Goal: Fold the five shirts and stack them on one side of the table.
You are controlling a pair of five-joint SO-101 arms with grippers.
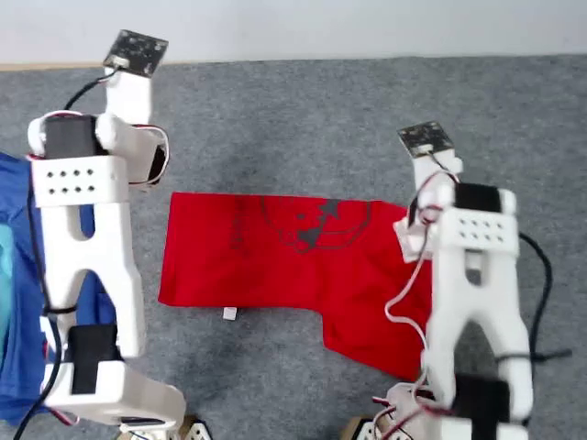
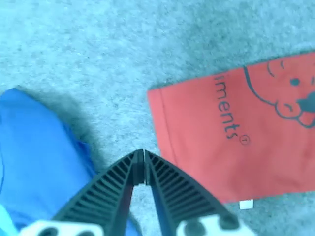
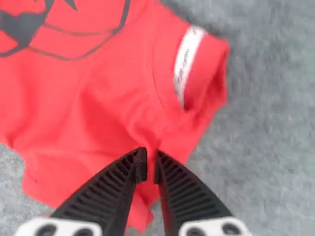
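Observation:
A red shirt (image 1: 275, 257) with a dark print lies partly folded on the grey table (image 1: 303, 119), one sleeve sticking out toward the front right. Its collar end with the white label (image 3: 187, 59) faces the right arm. My right gripper (image 3: 147, 158) is nearly shut with nothing in it, above the red shirt (image 3: 98, 98) near the collar; in the high view it sits at the shirt's right edge (image 1: 409, 231). My left gripper (image 2: 143, 158) is shut with nothing in it, over bare carpet between the red shirt (image 2: 236, 132) and a blue shirt (image 2: 34, 157). The high view shows it by the shirt's far left corner (image 1: 156, 163).
A blue shirt (image 1: 16, 211) lies at the table's left edge under the left arm, with a light teal one (image 1: 5, 275) on it. Grey table surface stretches behind the red shirt and to the far right.

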